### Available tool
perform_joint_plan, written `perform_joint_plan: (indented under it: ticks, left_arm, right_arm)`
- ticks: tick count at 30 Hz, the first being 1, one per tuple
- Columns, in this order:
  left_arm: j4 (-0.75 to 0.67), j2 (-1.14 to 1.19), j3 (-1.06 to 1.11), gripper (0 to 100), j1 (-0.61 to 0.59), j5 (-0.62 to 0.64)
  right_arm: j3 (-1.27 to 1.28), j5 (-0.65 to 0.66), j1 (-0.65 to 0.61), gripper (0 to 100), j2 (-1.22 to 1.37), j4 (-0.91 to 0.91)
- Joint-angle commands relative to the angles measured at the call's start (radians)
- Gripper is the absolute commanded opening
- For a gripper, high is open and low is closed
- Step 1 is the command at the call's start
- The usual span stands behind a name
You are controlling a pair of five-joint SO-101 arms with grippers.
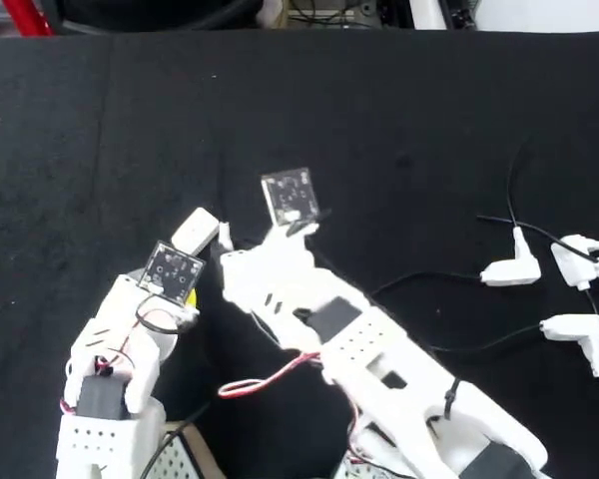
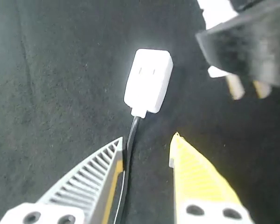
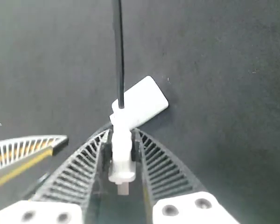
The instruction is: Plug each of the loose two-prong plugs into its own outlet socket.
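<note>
Near the middle of the black table (image 1: 379, 120), both arms lean forward and converge on the white outlet socket (image 2: 148, 81). The left gripper (image 2: 148, 140) hovers just in front of the socket with its fingers spread. The socket's black cord (image 2: 134, 127) runs between them, against the grey one. The right gripper (image 3: 122, 133) pinches a white two-prong plug (image 3: 121, 154), whose prongs sit just beside the socket, apart from it. More loose plugs (image 1: 509, 267) lie well off at the table's right.
</note>
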Motion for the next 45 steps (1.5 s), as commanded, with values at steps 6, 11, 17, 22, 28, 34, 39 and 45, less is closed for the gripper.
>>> perform_joint_plan:
  ticks: [6,11,17,22,28,34,39,45]
  left_arm:
    - [-0.020,-0.008,-0.028,17,0.036,0.133]
    - [-0.018,-0.008,-0.021,17,0.090,0.140]
    - [-0.021,-0.008,-0.027,19,0.094,0.173]
    - [-0.021,-0.008,-0.038,25,0.082,0.256]
    - [-0.038,-0.008,-0.041,25,0.050,0.258]
    - [-0.104,-0.008,-0.031,25,-0.019,0.267]
    - [-0.106,-0.008,-0.038,25,-0.027,0.307]
    - [-0.106,-0.008,-0.038,25,-0.028,0.307]
  right_arm:
    - [0.157,-0.017,-0.014,1.2,-0.031,-0.410]
    - [0.209,-0.026,-0.015,1.2,-0.076,-0.451]
    - [0.375,-0.017,-0.153,1.2,-0.331,-0.460]
    - [0.443,-0.026,-0.167,1.2,-0.542,-0.364]
    - [0.423,-0.046,-0.172,1.2,-0.665,-0.157]
    - [0.364,-0.061,-0.178,1.2,-0.668,0.002]
    - [0.361,-0.057,-0.193,1.2,-0.668,0.014]
    - [0.355,-0.012,-0.193,1.2,-0.634,0.015]
